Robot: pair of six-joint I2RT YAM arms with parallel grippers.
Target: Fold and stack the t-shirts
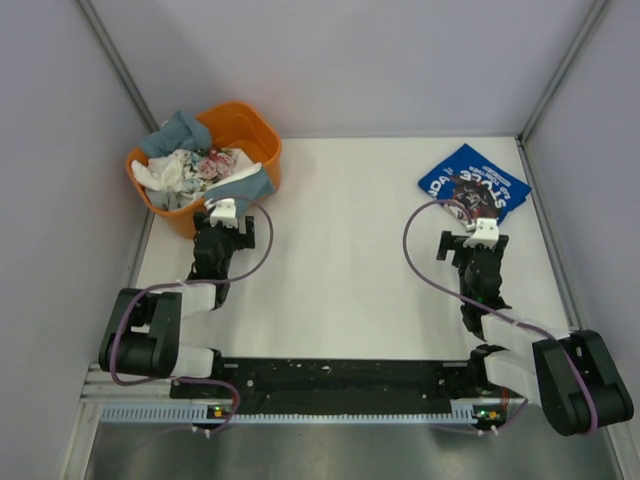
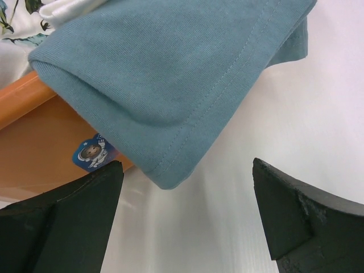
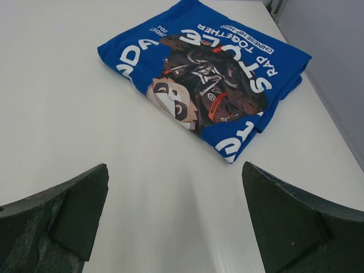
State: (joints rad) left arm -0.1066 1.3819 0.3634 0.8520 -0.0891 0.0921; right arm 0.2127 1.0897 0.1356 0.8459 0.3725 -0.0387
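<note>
a royal blue t-shirt (image 3: 205,74) is seen far right on the white table (image 1: 350,260). it is printed with white lettering and a dark graphic, in which a white and tan face and small red touches are shown. at the far left, an orange tub (image 1: 262,135) is filled with a dusty grey-blue t-shirt (image 2: 170,74), a white t-shirt (image 1: 165,172) and a floral t-shirt (image 1: 215,163) patterned with green leaves on white. a blue sticker (image 2: 91,153) with a small astronaut figure is carried on the tub's side. black fingers (image 2: 62,227) are borne by the left gripper (image 2: 187,216) and the right gripper (image 3: 176,222). purple cables (image 1: 406,242) are looped along both arms.
</note>
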